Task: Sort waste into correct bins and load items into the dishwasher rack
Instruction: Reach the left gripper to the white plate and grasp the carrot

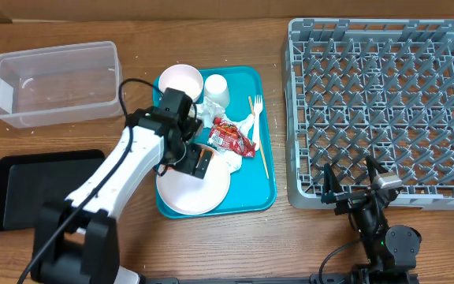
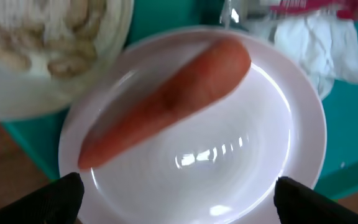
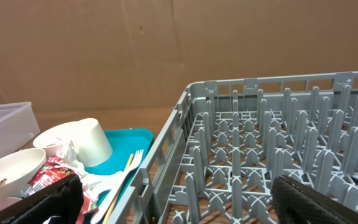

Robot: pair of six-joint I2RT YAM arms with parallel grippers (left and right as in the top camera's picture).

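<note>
I see the orange carrot (image 2: 166, 102) lying slantwise across the large white plate (image 2: 241, 180). A small bowl (image 2: 36, 37) holding rice scraps sits just beside the plate. The cup (image 1: 217, 89), red wrapper (image 1: 233, 136), crumpled napkins (image 2: 316, 43), fork (image 1: 255, 109) and wooden stick (image 1: 262, 158) cluster between the clear tub (image 1: 57, 49) and the grey rack (image 1: 381, 102). The black tray (image 1: 30, 189) lies on the tub's near side.

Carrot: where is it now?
Left wrist view: the carrot lies on the white plate, near end of the tray, beside the bowl of scraps, under the left hand.
</note>
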